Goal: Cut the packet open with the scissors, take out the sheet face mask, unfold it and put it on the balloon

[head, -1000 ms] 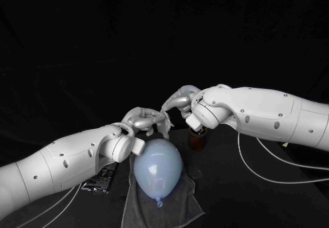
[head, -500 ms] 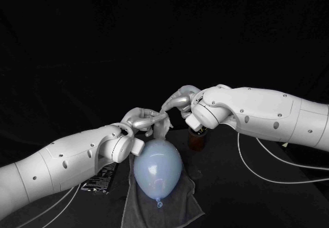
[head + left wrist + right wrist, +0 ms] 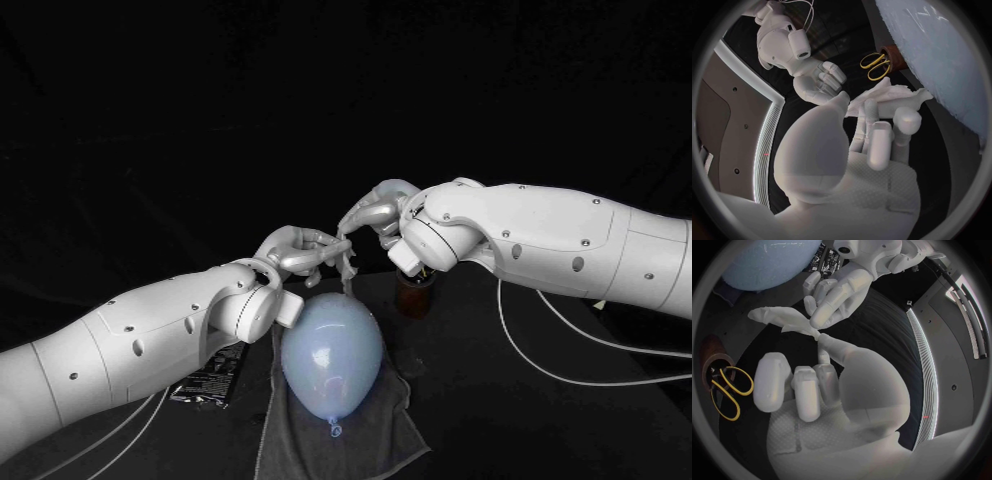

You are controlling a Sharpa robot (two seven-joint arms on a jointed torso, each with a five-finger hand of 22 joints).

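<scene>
The folded white sheet mask (image 3: 346,268) hangs as a narrow strip over the far end of the pale blue balloon (image 3: 332,348). My left hand (image 3: 306,254) is part open beside it and my right hand (image 3: 376,215) pinches one end. In the left wrist view the crumpled mask (image 3: 893,96) sits at my left hand's fingertips (image 3: 877,131), with my right hand (image 3: 820,84) just beyond. In the right wrist view my right hand (image 3: 807,385) pinches the mask (image 3: 779,319), which my left hand (image 3: 836,292) does not yet hold. The black packet (image 3: 212,377) lies by my left arm.
The balloon lies on a grey cloth (image 3: 346,430). Yellow-handled scissors (image 3: 876,65) stand in a brown cup (image 3: 415,292) just right of the balloon, under my right wrist. White cables (image 3: 577,350) trail across the table on the right.
Both hands have stayed in place, and the mask now hangs as a thinner strip between them. The balloon, packet and cup have not moved.
</scene>
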